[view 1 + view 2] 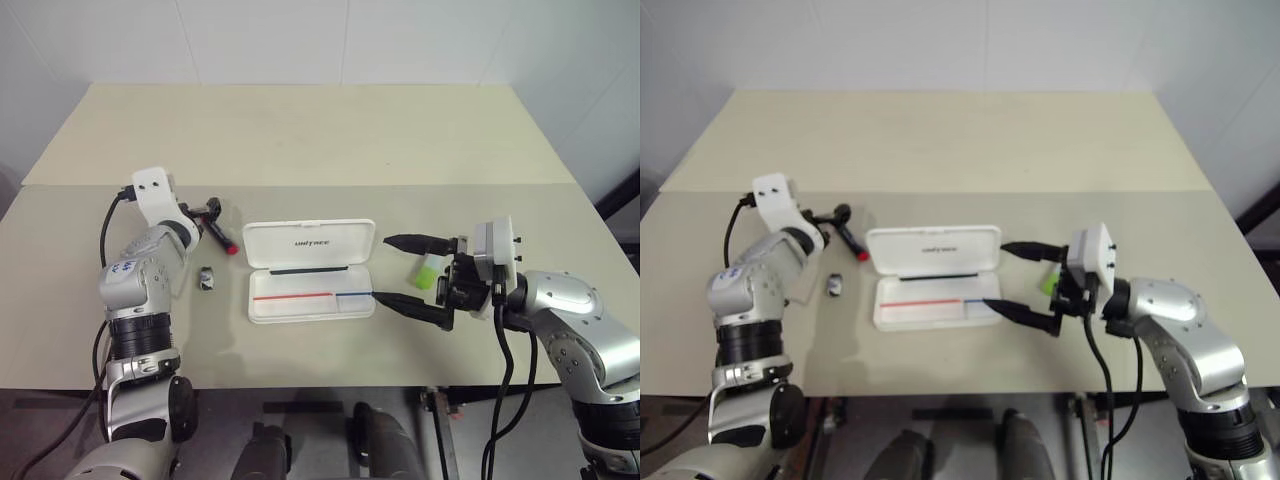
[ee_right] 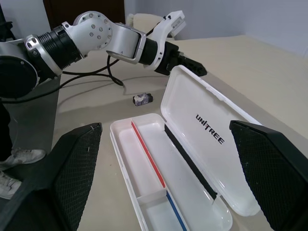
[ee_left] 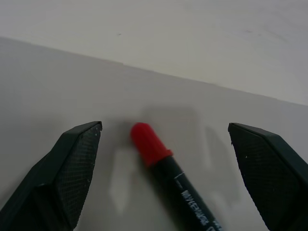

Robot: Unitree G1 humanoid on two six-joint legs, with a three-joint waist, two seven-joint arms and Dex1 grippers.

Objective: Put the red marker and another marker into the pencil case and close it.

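Observation:
The white pencil case (image 1: 310, 285) lies open at the table's middle, its lid (image 2: 207, 130) folded back and a red-and-blue stripe inside its empty tray. To its left lies the red marker (image 1: 224, 238), dark-barrelled, on the table. My left gripper (image 3: 164, 127) is open and low over the marker, whose red cap (image 3: 148, 143) lies between the fingers without touching them. The green marker (image 1: 428, 270) rests on the table right of the case. My right gripper (image 1: 405, 272) stands open above it and points left at the case.
A small dark and silver object (image 1: 207, 279) sits on the table between my left arm and the case. A seam crosses the table behind the case, and the far half (image 1: 300, 130) is bare. The near table edge runs beneath both arms.

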